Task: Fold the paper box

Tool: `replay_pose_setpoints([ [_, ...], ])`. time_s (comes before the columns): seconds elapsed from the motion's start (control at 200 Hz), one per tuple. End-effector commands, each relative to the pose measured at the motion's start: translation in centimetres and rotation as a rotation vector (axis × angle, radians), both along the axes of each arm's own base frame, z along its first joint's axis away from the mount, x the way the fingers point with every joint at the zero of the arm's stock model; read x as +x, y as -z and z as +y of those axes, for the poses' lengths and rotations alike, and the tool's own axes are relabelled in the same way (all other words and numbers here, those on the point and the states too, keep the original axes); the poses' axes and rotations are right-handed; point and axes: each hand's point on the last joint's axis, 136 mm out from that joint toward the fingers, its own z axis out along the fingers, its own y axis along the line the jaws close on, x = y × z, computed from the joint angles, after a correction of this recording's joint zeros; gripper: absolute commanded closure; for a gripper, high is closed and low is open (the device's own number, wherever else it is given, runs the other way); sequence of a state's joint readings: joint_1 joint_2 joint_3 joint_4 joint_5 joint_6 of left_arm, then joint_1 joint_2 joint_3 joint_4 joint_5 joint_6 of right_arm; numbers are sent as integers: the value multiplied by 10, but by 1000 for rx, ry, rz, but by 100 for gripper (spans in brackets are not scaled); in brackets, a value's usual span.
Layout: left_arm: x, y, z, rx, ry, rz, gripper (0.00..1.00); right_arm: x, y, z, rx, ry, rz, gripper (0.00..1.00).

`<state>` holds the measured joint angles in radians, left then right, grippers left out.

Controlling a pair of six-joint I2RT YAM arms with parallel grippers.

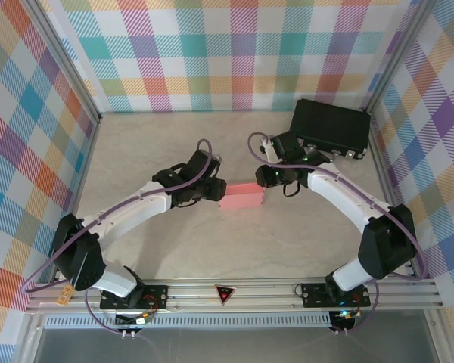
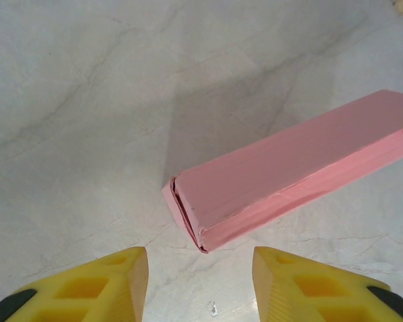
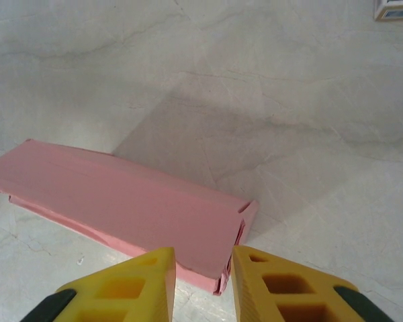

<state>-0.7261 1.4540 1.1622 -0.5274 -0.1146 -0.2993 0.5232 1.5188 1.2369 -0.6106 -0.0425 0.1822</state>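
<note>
The paper box (image 1: 240,200) lies on the bench (image 1: 136,159), a long salmon-pink block between my two grippers. My left gripper (image 2: 200,268) hovers just off the box's left end, its fingers apart with nothing between them. My right gripper (image 3: 203,268) sits at the box's right end, fingers also apart (the end's corner shows in the gap, not pinched). A black case (image 1: 330,125) rests beyond the box's right end, well apart.
</note>
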Motion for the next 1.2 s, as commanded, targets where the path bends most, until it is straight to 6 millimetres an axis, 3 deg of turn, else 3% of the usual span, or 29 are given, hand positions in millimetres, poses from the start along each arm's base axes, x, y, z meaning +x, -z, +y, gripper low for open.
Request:
replay_pose_setpoints([
  [0.0,7,-14,2,-20,-41,-52,53,11,-5,1,6,34,-8,71],
  [0.17,24,-16,3,-51,-109,-40,50,16,0,4,16,53,13,71],
  [0.415,39,-1,-2,-64,-143,27,50,16,15,2,-14,70,53,71],
  [0.755,27,33,-5,-33,-116,129,53,0,35,2,-6,57,119,71],
  [1.195,18,54,2,-13,-126,163,54,-7,57,-2,-12,74,147,70],
])
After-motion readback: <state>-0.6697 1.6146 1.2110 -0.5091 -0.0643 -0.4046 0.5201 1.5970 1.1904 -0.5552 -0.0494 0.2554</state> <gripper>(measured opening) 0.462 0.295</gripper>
